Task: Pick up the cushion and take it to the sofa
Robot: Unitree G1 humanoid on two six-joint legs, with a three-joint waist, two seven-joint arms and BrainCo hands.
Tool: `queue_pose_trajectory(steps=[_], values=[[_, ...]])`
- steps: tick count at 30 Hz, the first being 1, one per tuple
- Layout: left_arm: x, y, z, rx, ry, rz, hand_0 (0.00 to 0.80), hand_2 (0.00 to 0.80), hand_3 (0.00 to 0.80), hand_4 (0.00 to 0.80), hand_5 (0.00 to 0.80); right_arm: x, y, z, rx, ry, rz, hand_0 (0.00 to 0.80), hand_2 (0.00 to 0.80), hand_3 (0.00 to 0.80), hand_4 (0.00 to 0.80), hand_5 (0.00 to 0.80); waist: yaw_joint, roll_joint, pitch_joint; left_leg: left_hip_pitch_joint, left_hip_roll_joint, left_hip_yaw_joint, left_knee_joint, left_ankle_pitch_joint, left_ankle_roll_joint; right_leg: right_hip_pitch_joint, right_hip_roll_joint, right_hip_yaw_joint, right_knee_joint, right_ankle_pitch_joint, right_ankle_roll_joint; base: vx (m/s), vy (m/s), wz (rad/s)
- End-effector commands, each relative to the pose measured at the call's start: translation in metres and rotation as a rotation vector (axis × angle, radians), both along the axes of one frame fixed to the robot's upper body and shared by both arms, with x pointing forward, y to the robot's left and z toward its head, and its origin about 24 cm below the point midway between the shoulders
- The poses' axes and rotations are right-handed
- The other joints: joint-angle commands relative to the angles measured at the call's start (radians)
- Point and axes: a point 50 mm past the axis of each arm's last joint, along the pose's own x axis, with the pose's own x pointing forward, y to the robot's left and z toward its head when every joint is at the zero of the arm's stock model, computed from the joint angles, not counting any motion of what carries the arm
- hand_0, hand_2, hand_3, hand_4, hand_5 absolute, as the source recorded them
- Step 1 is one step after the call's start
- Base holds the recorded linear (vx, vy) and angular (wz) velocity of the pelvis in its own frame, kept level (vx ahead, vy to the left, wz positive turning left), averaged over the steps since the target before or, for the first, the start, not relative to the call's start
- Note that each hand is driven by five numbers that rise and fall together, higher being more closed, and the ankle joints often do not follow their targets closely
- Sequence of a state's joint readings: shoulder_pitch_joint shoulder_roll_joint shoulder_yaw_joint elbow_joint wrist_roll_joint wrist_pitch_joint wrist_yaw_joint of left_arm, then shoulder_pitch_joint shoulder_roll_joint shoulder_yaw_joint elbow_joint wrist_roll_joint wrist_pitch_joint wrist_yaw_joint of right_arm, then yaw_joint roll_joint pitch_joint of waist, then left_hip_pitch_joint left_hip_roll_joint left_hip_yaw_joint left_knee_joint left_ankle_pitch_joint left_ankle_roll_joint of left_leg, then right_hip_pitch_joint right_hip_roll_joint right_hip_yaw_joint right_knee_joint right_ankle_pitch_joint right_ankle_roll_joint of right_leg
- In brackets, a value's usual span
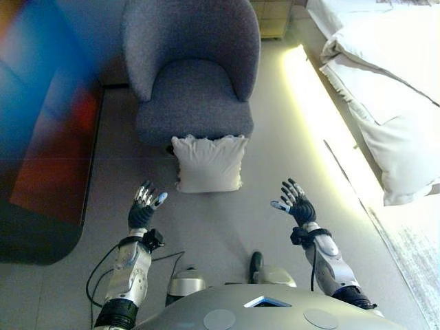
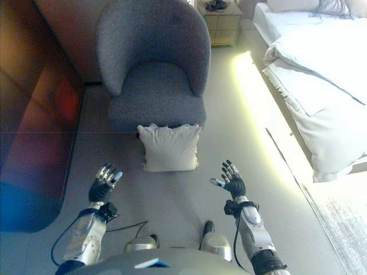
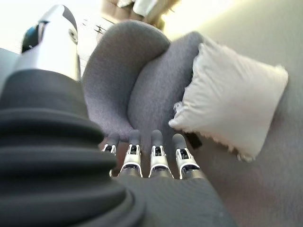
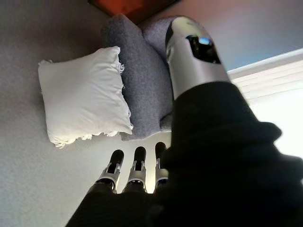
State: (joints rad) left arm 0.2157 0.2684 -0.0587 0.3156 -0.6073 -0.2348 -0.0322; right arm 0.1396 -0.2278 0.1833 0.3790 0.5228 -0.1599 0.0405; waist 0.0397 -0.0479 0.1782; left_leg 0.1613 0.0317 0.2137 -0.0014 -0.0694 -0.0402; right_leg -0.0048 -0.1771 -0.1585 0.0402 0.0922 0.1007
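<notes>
A white fringed cushion (image 1: 209, 163) stands on the grey floor, leaning against the front of a grey armchair (image 1: 192, 75). Both wrist views show the cushion (image 3: 234, 106) (image 4: 85, 97) ahead of the fingers, apart from them. My left hand (image 1: 144, 206) is raised at the cushion's lower left, fingers straight, holding nothing. My right hand (image 1: 295, 201) is raised at the cushion's lower right, fingers spread, also holding nothing. Neither hand touches the cushion.
A bed with white bedding (image 1: 385, 89) runs along the right, a lit strip (image 1: 316, 110) at its base. A dark reddish cabinet (image 1: 41, 158) lines the left. A small nightstand (image 2: 221, 23) stands at the back. A pale rug (image 1: 412, 254) lies at the lower right.
</notes>
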Motion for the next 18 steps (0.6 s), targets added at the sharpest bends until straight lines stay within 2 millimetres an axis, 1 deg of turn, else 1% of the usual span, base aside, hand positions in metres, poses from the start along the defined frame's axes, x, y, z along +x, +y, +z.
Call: queue_pose_trajectory(steps=[1, 2, 3, 4, 6, 9, 10, 11, 12, 13, 14, 15, 16, 17, 18], values=[[0.014, 0.013, 0.027, 0.013, -0.145, -0.028, 0.0, 0.0, 0.0, 0.0, 0.0, 0.019, 0.009, 0.025, 0.084, -0.146, -0.037, 0.0, 0.0, 0.0, 0.0, 0.0, -0.013, 0.022, 0.022, -0.142, -0.055, -0.048, 0.172, -0.079, 0.13, -0.1, -0.166, 0.069, 0.438, 0.087, 0.031, 0.033, 0.275, -0.02], [0.014, 0.013, 0.028, -0.003, -0.148, -0.029, 0.0, 0.0, 0.0, 0.0, 0.0, 0.015, 0.009, 0.024, 0.088, -0.143, -0.044, 0.0, 0.0, 0.0, 0.0, 0.0, -0.022, 0.03, 0.029, -0.136, -0.063, -0.052, 0.177, -0.088, 0.135, -0.144, -0.176, 0.1, 0.52, 0.117, 0.03, 0.06, 0.249, -0.03], [0.014, 0.014, 0.028, -0.013, -0.15, -0.028, 0.0, 0.0, 0.0, 0.0, 0.0, 0.012, 0.008, 0.023, 0.089, -0.14, -0.047, 0.0, 0.0, 0.0, 0.0, 0.0, -0.028, 0.036, 0.029, -0.136, -0.064, -0.054, 0.181, -0.092, 0.136, -0.169, -0.174, 0.117, 0.55, 0.133, 0.027, 0.111, 0.209, 0.03], [0.013, 0.016, 0.029, -0.03, -0.154, -0.021, 0.0, 0.0, 0.0, 0.0, 0.0, 0.006, 0.005, 0.021, 0.086, -0.132, -0.046, 0.0, 0.0, 0.0, 0.0, 0.0, -0.042, 0.04, 0.034, -0.127, -0.069, -0.059, 0.193, -0.108, 0.135, -0.206, -0.169, 0.14, 0.569, 0.152, 0.027, 0.151, 0.134, 0.21], [0.011, 0.018, 0.031, -0.058, -0.165, -0.01, 0.0, 0.0, 0.0, 0.0, 0.0, -0.002, 0.0, 0.017, 0.085, -0.105, -0.047, 0.0, 0.0, 0.0, 0.0, 0.0, -0.062, 0.029, 0.035, -0.113, -0.078, -0.067, 0.206, -0.132, 0.131, -0.226, -0.142, 0.154, 0.494, 0.155, 0.033, 0.202, 0.05, 0.27], [0.008, 0.017, 0.032, -0.064, -0.171, -0.008, 0.0, 0.0, 0.0, 0.0, 0.0, -0.012, -0.007, 0.008, 0.126, -0.042, -0.063, 0.0, 0.0, 0.0, 0.0, 0.0, -0.092, -0.007, 0.035, -0.09, -0.105, -0.098, 0.224, -0.174, 0.126, -0.226, -0.088, 0.148, 0.304, 0.132, 0.052, 0.258, -0.07, 0.22], [0.008, 0.015, 0.032, -0.061, -0.172, -0.014, 0.0, 0.0, 0.0, 0.0, 0.0, -0.012, -0.009, 0.007, 0.131, -0.038, -0.069, 0.0, 0.0, 0.0, 0.0, 0.0, -0.1, -0.026, 0.034, -0.083, -0.121, -0.112, 0.227, -0.19, 0.127, -0.235, -0.067, 0.15, 0.205, 0.118, 0.063, 0.328, -0.125, 0.21], [0.009, 0.013, 0.032, -0.065, -0.171, -0.023, 0.0, 0.0, 0.0, 0.0, 0.0, -0.012, -0.011, 0.006, 0.131, -0.036, -0.08, 0.0, 0.0, 0.0, 0.0, 0.0, -0.109, -0.042, 0.032, -0.071, -0.137, -0.13, 0.227, -0.205, 0.129, -0.239, -0.037, 0.138, 0.1, 0.107, 0.077, 0.376, -0.113, 0.14], [0.009, 0.011, 0.031, -0.071, -0.167, -0.032, 0.0, 0.0, 0.0, 0.0, 0.0, -0.011, -0.013, 0.006, 0.131, -0.036, -0.09, 0.0, 0.0, 0.0, 0.0, 0.0, -0.115, -0.047, 0.031, -0.053, -0.143, -0.147, 0.221, -0.216, 0.129, -0.239, -0.007, 0.115, 0.034, 0.105, 0.085, 0.416, -0.09, 0.27], [0.008, 0.009, 0.03, -0.073, -0.161, -0.042, 0.0, 0.0, 0.0, 0.0, 0.0, -0.011, -0.015, 0.006, 0.127, -0.035, -0.101, 0.0, 0.0, 0.0, 0.0, 0.0, -0.118, -0.054, 0.028, -0.029, -0.151, -0.16, 0.211, -0.224, 0.128, -0.255, 0.018, 0.085, -0.021, 0.115, 0.092, 0.39, -0.064, 0.35], [0.008, 0.008, 0.029, -0.075, -0.156, -0.049, 0.0, 0.0, 0.0, 0.0, 0.0, -0.011, -0.016, 0.006, 0.122, -0.035, -0.107, 0.0, 0.0, 0.0, 0.0, 0.0, -0.119, -0.055, 0.027, -0.007, -0.153, -0.17, 0.205, -0.232, 0.129, -0.269, 0.031, 0.059, -0.043, 0.128, 0.093, 0.414, -0.062, 0.45], [0.007, 0.006, 0.028, -0.077, -0.148, -0.057, 0.0, 0.0, 0.0, 0.0, 0.0, -0.011, -0.016, 0.006, 0.119, -0.035, -0.113, 0.0, 0.0, 0.0, 0.0, 0.0, -0.117, -0.062, 0.024, 0.014, -0.161, -0.175, 0.199, -0.241, 0.132, -0.284, 0.036, 0.027, -0.051, 0.143, 0.092, 0.44, -0.056, 0.5], [0.006, 0.003, 0.026, -0.08, -0.136, -0.064, 0.0, 0.0, 0.0, 0.0, 0.0, -0.011, -0.016, 0.006, 0.116, -0.032, -0.114, 0.0, 0.0, 0.0, 0.0, 0.0, -0.113, -0.069, 0.02, 0.036, -0.167, -0.177, 0.198, -0.258, 0.137, -0.294, 0.034, -0.016, -0.042, 0.158, 0.089, 0.435, -0.054, 0.43], [0.005, 0.002, 0.025, -0.078, -0.13, -0.067, 0.0, 0.0, 0.0, 0.0, 0.0, -0.011, -0.016, 0.006, 0.113, -0.031, -0.114, 0.0, 0.0, 0.0, 0.0, 0.0, -0.112, -0.072, 0.018, 0.045, -0.169, -0.177, 0.199, -0.266, 0.138, -0.296, 0.032, -0.034, -0.038, 0.162, 0.087, 0.474, -0.035, 0.39], [0.002, 0.0, 0.023, -0.078, -0.119, -0.067, 0.0, 0.0, 0.0, 0.0, 0.0, -0.013, -0.017, 0.006, 0.106, -0.025, -0.109, 0.0, 0.0, 0.0, 0.0, 0.0, -0.111, -0.076, 0.012, 0.07, -0.172, -0.166, 0.202, -0.285, 0.14, -0.298, 0.027, -0.084, -0.025, 0.165, 0.085, 0.488, -0.019, 0.3]])
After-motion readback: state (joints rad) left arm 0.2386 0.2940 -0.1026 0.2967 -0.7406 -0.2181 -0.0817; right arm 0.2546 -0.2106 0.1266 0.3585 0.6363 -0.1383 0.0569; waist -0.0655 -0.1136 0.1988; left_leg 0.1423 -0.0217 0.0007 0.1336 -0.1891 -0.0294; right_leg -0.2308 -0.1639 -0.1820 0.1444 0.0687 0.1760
